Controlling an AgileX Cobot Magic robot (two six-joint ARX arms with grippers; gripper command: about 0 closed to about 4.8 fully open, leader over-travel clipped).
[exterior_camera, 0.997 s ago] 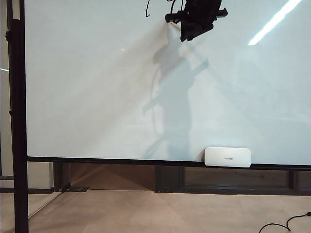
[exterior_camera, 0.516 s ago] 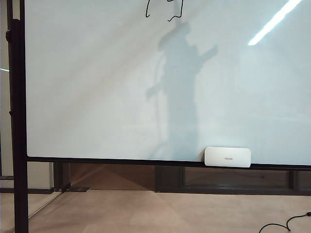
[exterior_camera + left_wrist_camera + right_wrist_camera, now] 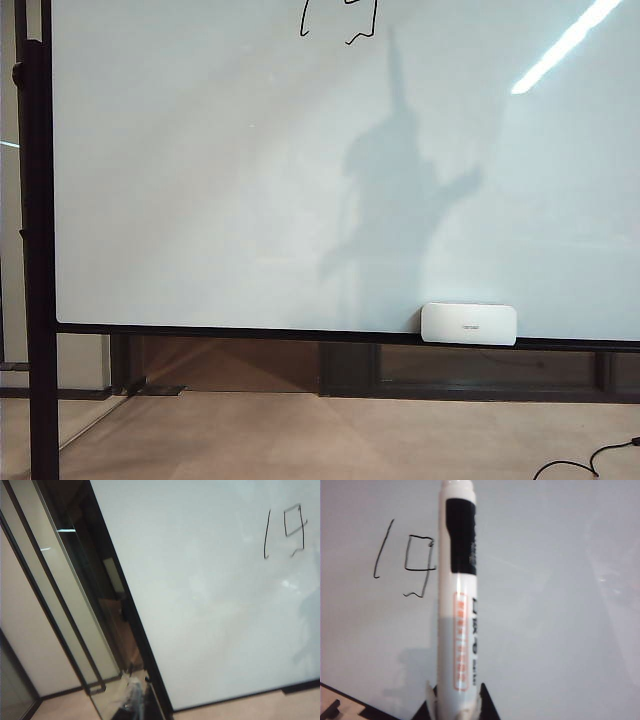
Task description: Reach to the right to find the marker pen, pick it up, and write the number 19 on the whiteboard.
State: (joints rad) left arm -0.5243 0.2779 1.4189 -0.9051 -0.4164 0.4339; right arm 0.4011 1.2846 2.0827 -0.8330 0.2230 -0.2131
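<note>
Gripping the marker (image 3: 457, 610), the right gripper (image 3: 454, 706) has its dark fingers (image 3: 487, 702) closed on the base of the white barrel, which points toward the whiteboard (image 3: 550, 595). The tip is off the surface. In the right wrist view the number 19 (image 3: 405, 560) sits beside the barrel, drawn in thin, wobbly black strokes, the 9 boxy.

From the exterior camera, only the lower ends of the digits (image 3: 340, 22) show at the board's (image 3: 200, 180) top edge, above an arm's shadow. A white eraser (image 3: 468, 323) rests on the bottom frame.

Neither gripper shows there. The left gripper is a blur at the bottom edge of its own view, which shows the board's (image 3: 210, 620) 19 (image 3: 284, 532).
</note>
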